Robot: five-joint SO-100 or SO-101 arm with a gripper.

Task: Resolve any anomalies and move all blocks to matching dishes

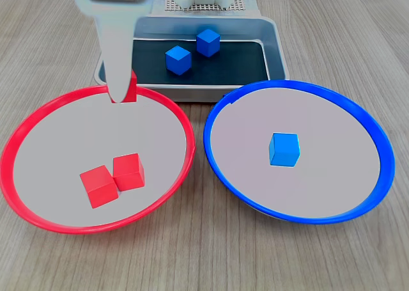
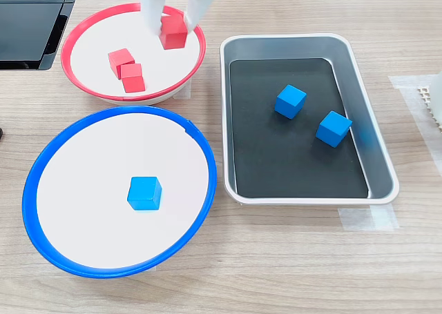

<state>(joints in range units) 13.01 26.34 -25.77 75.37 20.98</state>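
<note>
My gripper [image 1: 121, 89] [image 2: 171, 25] is shut on a red block [image 1: 128, 89] [image 2: 173, 32], held over the red-rimmed dish [image 1: 64, 99] [image 2: 103, 10] just inside its rim on the tray side. Two more red blocks [image 1: 98, 185] [image 1: 129, 171] [image 2: 120, 61] [image 2: 132, 78] lie touching on that dish's pale floor. One blue block [image 1: 284, 149] [image 2: 145, 192] rests in the blue-rimmed dish [image 1: 294, 83] [image 2: 117, 110]. Two blue blocks [image 1: 178, 59] [image 1: 208, 42] [image 2: 291, 101] [image 2: 334, 128] sit apart in the silver tray [image 1: 275, 48] [image 2: 380, 162].
The two dishes stand side by side, close to the tray's long wall, on a wooden table. A black panel [image 2: 27, 17] lies at the second exterior view's top left. A white perforated plate [image 2: 431, 96] and tape [image 2: 366, 217] are at the second exterior view's right.
</note>
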